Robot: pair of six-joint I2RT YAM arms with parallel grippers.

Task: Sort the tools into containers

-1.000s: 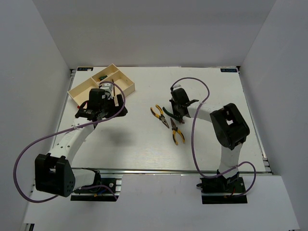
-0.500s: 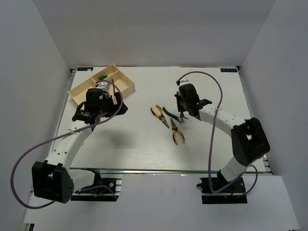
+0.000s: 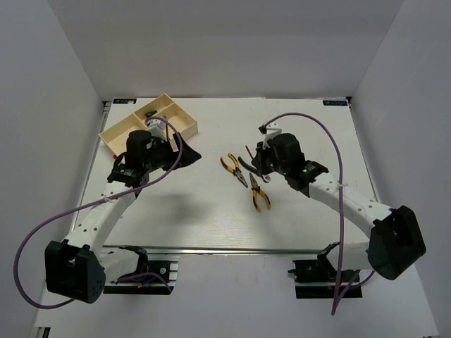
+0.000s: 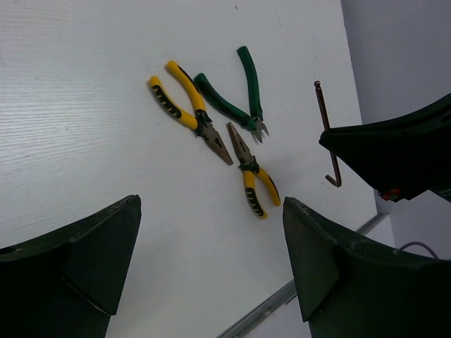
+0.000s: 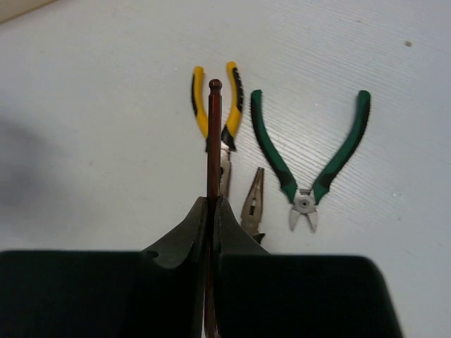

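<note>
- my right end effector [image 5: 211, 208] is clamped on a thin rod [image 5: 213, 134], held above the desk [image 5: 84, 105], likely for carrying to the tray [image 3: 176, 113].
- my left end effector [image 4: 210, 215] gapes wide, empty.

The setting is looking like a robotics lab, set up as a closed test cell. Plain white panels [image 3: 42, 113] are walling in a white table [image 3: 197, 218] on the left, back and right. Two black-and-white arms, the left arm [image 3: 106, 211] and the right arm [image 3: 352, 204], are standing on mounts along a metal rail [image 3: 232, 251] at the near edge, with purple cables [image 3: 28, 239] looping loose off them. Small printed labels [image 3: 335, 103] are sitting at the table's far corners. Only a beige tray [image 3: 116, 134] and a few pliers [image 3: 233, 169] are lying out as props.
</note>
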